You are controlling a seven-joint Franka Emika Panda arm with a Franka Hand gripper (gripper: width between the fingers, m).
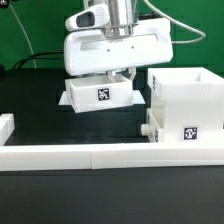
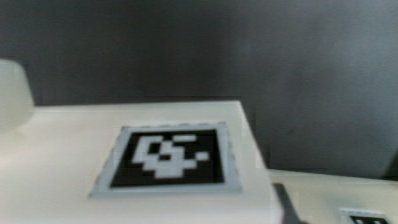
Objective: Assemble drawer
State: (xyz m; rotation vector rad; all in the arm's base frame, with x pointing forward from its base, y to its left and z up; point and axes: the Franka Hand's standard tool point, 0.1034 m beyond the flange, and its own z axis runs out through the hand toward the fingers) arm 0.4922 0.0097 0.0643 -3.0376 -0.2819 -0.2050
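Note:
A small white tray (image 1: 100, 94) with a black-and-white tag on its near face sits under my gripper (image 1: 118, 78) at the back middle. My fingers reach down onto its rear part and appear closed on it. The lower left of the wrist view is filled by the tray's tagged face (image 2: 169, 155), very close, and my fingertips are hidden there. The tall boxy casing (image 1: 186, 104), open at the top with a tag on its front, stands to the exterior view's right of the tray, close beside it. A second tray is in the lower part of the casing.
The long low white rail (image 1: 100, 154) runs across the front, with a raised end (image 1: 6, 125) at the exterior view's left. A white corner of another tagged part (image 2: 347, 198) shows beside the tray in the wrist view.

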